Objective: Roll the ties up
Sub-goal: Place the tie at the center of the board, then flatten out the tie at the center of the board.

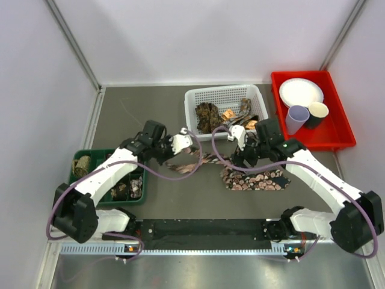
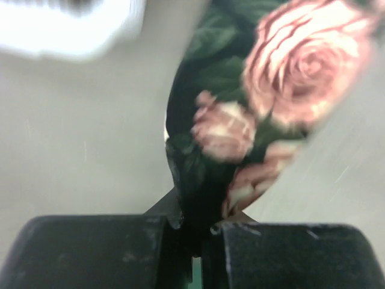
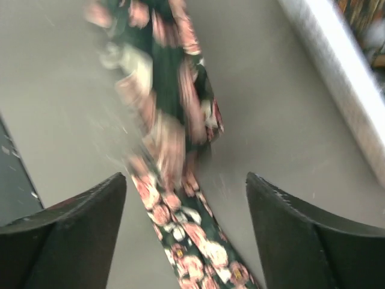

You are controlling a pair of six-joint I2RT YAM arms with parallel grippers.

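Observation:
A dark tie with pink roses (image 1: 252, 179) lies across the table middle, its wide end folded at the right and its narrow end running left. My left gripper (image 1: 183, 143) is shut on the narrow end of this tie (image 2: 240, 114), which covers part of the left wrist view. My right gripper (image 1: 239, 150) is open above the tie's middle; in the right wrist view the tie (image 3: 180, 198) runs between the two spread fingers (image 3: 72, 223). More ties lie crumpled in the white mesh basket (image 1: 198, 96). Rolled ties (image 1: 82, 162) sit in the green tray (image 1: 144, 195).
A red bin (image 1: 343, 138) at the back right holds a white plate (image 1: 301, 92), a lilac cup (image 1: 296, 118) and a dark cup (image 1: 317, 112). Grey walls close in the left, back and right sides.

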